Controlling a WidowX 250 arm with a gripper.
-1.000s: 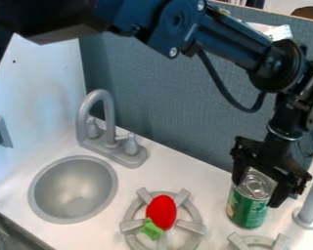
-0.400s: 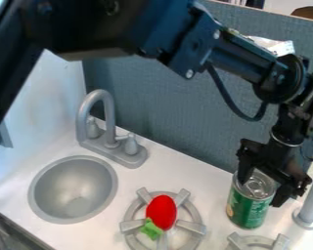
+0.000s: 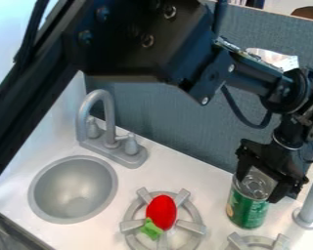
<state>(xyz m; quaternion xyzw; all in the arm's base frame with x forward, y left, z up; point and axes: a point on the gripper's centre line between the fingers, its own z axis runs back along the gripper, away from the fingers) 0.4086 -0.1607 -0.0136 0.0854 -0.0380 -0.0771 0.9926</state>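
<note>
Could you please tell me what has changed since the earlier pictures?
The arm has moved right and down in the view; the gripper, at the top of the green can, has barely moved. Whether it has taken hold is unclear. The can, red toy and faucet have stayed put.

No text, brand, number or sign can be read for certain. The 1 can (image 3: 253,184) bears a green label (image 3: 252,212) with pale, letter-like marks on its side, and a small yellowish patch (image 3: 230,212) sits toward the label's lower left; the marks are too small to tell as words or numerals.
</note>
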